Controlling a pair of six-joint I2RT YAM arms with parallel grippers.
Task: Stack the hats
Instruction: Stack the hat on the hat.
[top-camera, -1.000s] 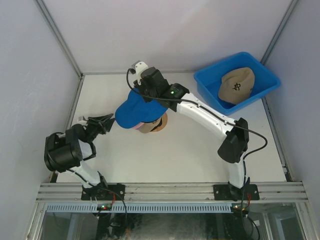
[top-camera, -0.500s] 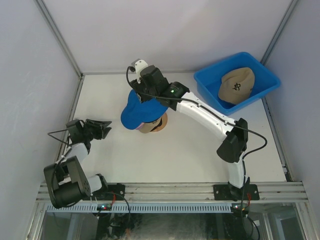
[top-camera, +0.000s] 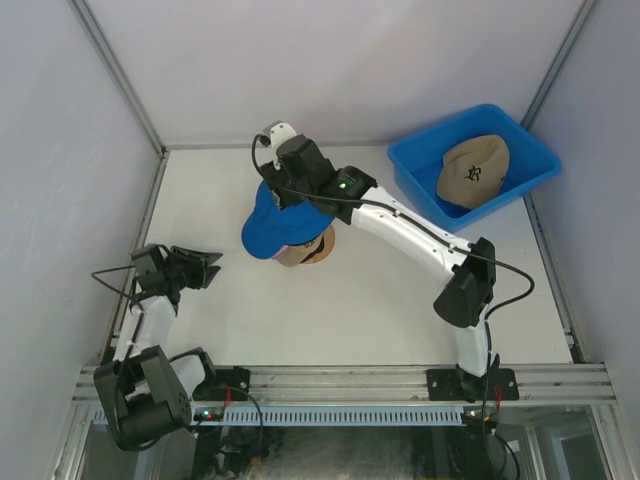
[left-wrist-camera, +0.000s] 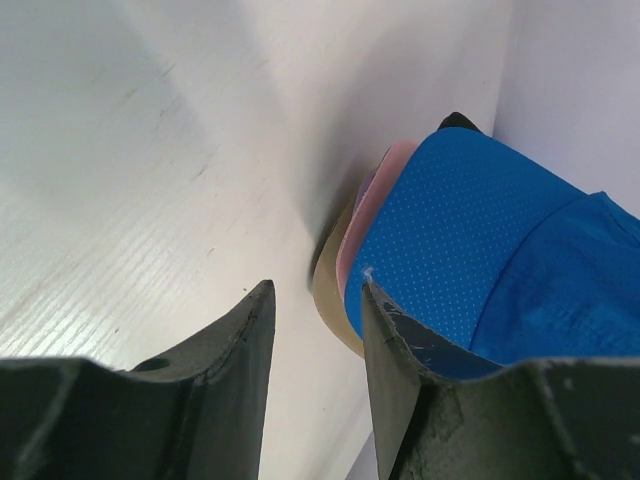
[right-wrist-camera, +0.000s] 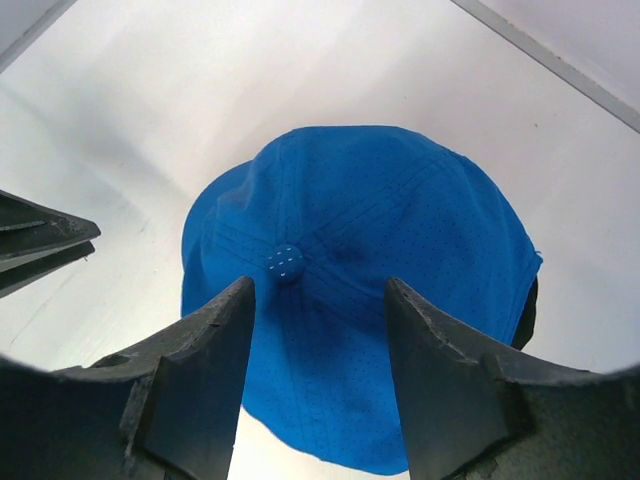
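A blue hat (top-camera: 272, 228) lies on top of the stack of hats at the middle of the table. My right gripper (top-camera: 283, 196) hovers open just above its crown (right-wrist-camera: 350, 250), the two fingers either side of the top button, holding nothing (right-wrist-camera: 320, 285). Under the blue brim (left-wrist-camera: 470, 240) a pink hat's edge (left-wrist-camera: 378, 190) shows, with a tan rim (left-wrist-camera: 328, 295) below it. My left gripper (top-camera: 212, 263) stands open and empty to the left of the stack (left-wrist-camera: 317, 288), apart from it. A tan hat (top-camera: 473, 172) with a dark logo lies in the bin.
The blue plastic bin (top-camera: 420, 160) stands at the back right corner. Grey walls and a metal frame close the table on the left, back and right. The left gripper's fingers (right-wrist-camera: 40, 240) show at the left edge of the right wrist view.
My right gripper has opened and let go of the blue hat, which has settled lower on the stack. The left arm has drawn back to the near left.
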